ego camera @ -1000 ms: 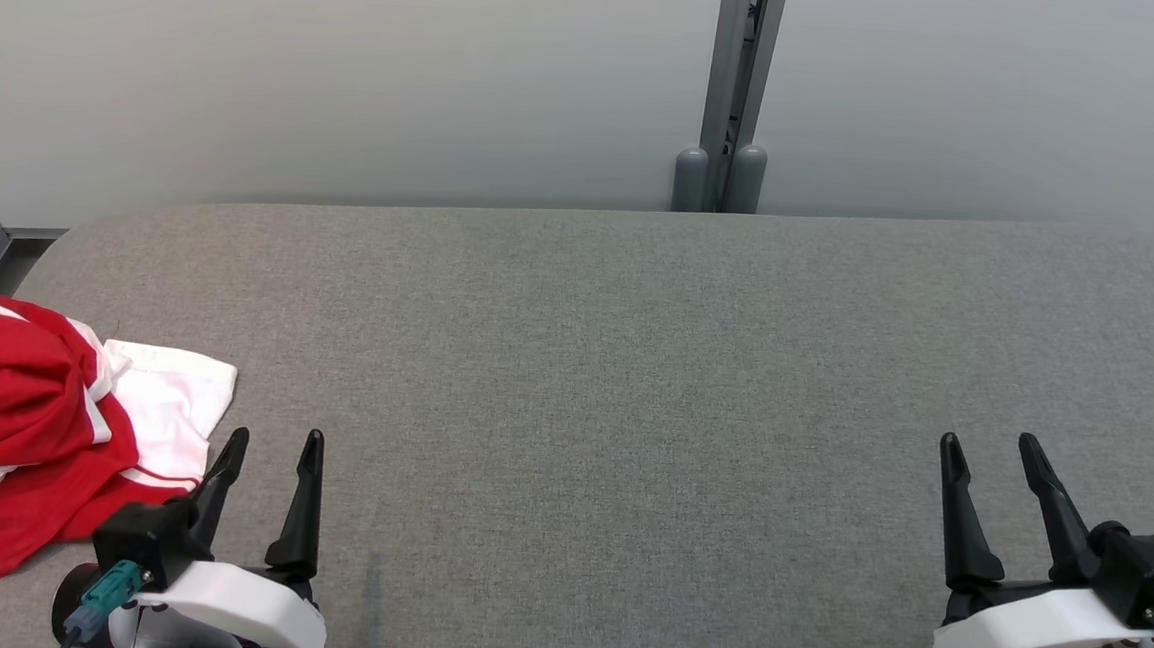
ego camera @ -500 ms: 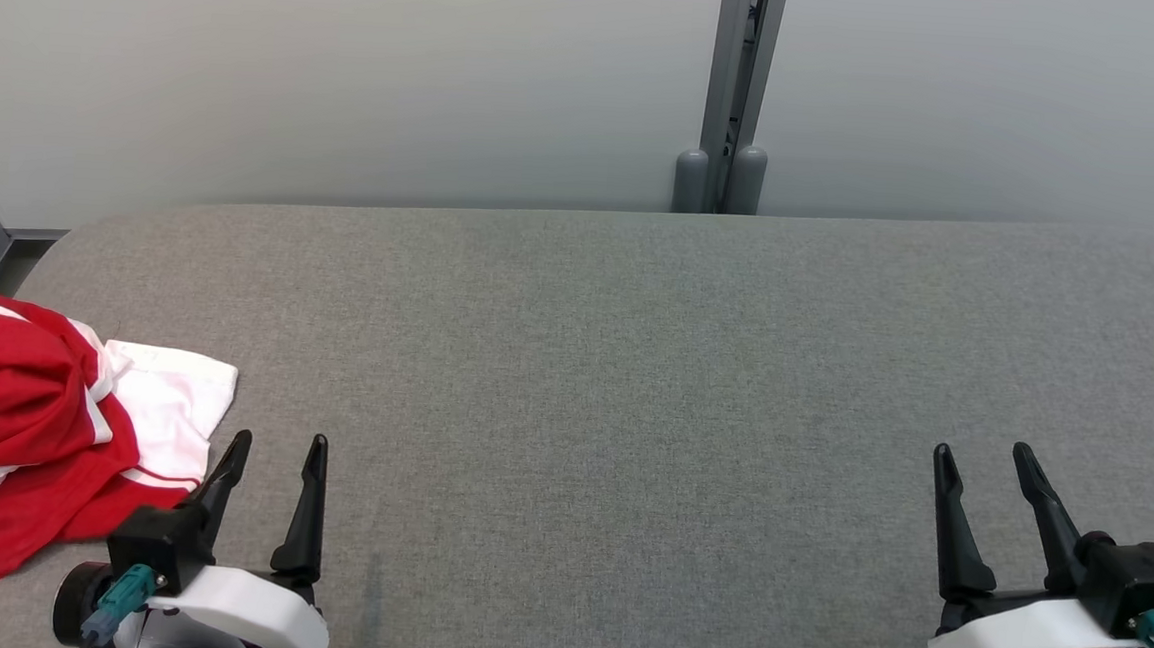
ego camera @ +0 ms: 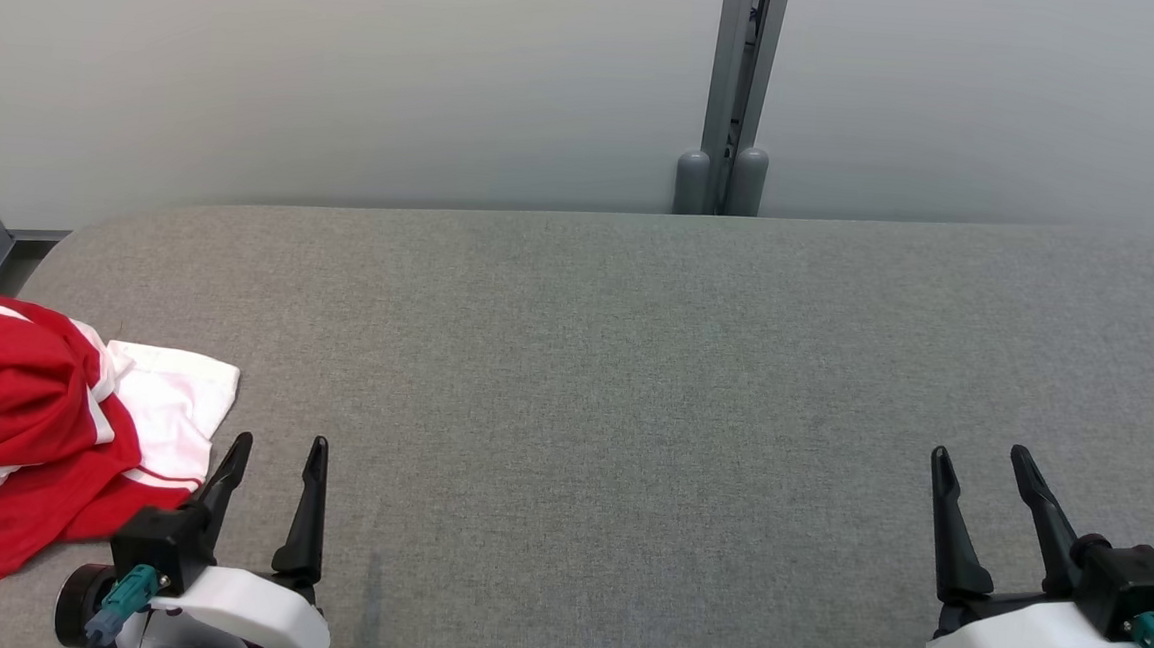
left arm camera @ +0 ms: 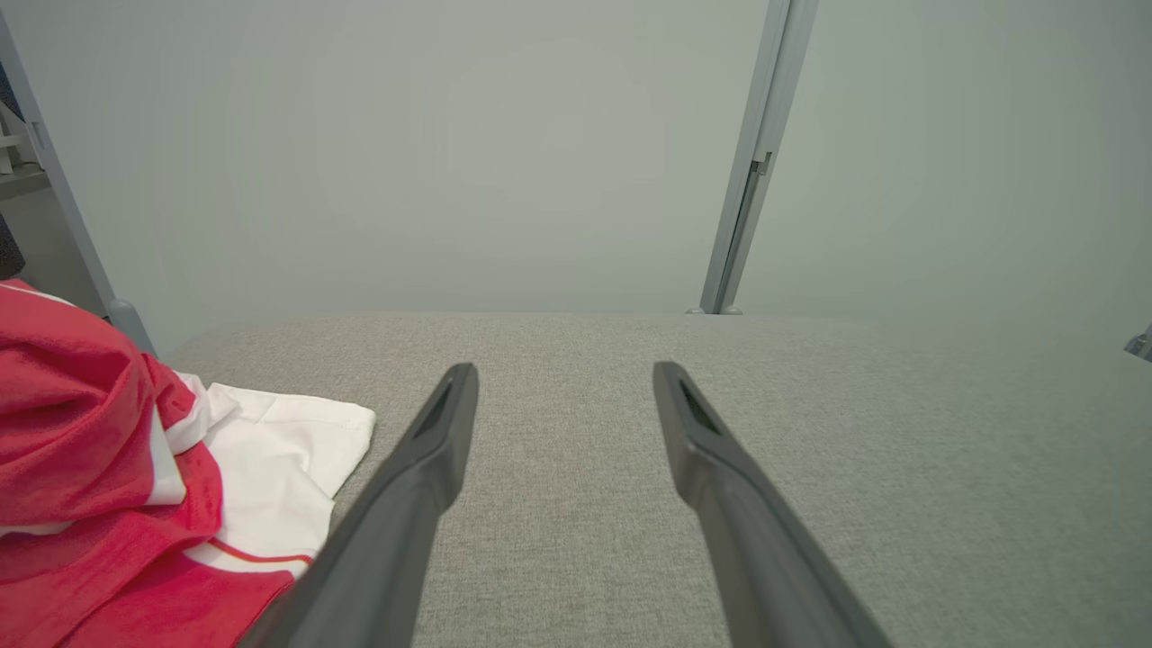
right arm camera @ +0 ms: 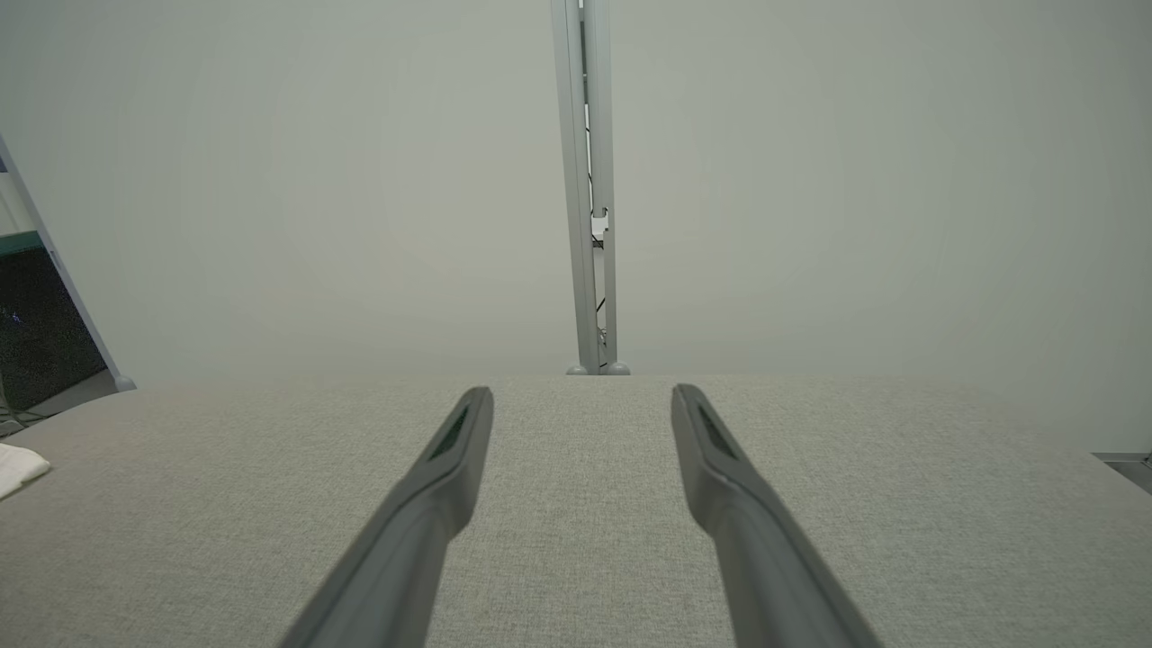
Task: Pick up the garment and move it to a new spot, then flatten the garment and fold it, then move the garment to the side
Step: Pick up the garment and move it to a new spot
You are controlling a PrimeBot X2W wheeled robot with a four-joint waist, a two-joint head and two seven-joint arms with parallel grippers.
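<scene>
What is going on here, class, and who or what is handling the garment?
Nothing holds the garment yet. It is red and white and lies crumpled at the left edge of the table. The robot's left tool is open close beside it, holding nothing; the right tool is open over bare table at the far right. The pick-up has not begun.
</scene>
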